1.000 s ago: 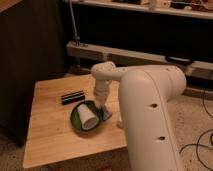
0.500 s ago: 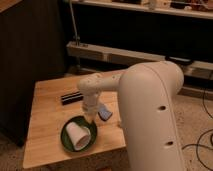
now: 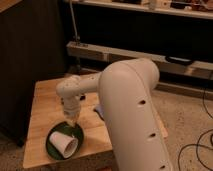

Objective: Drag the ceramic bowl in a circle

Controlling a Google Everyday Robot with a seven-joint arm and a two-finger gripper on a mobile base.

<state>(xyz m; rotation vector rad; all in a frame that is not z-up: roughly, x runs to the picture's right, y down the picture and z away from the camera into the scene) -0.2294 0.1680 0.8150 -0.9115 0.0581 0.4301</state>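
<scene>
One ceramic bowl [image 3: 78, 134], dark green and shallow, sits on the single wooden table [image 3: 42, 105], close to the table's front left corner. One white paper cup [image 3: 65, 143] lies on its side inside the bowl, its open mouth turned toward the bowl's near right side. The robot's one arm [image 3: 130, 110], a thick white limb, rises to the right of the bowl and bends over the table behind it. Its one gripper [image 3: 71, 120] points straight down at the bowl's far rim, just behind the cup. The gripper's fingers are pressed together, and their tip meets the rim. Whether any of the rim is pinched between them cannot be told. To the left of the bowl and beyond the table edge stands one dark cabinet [image 3: 25, 50]. Well behind the bowl, one long metal rail [image 3: 125, 57] runs across the room under dark shelving.
</scene>
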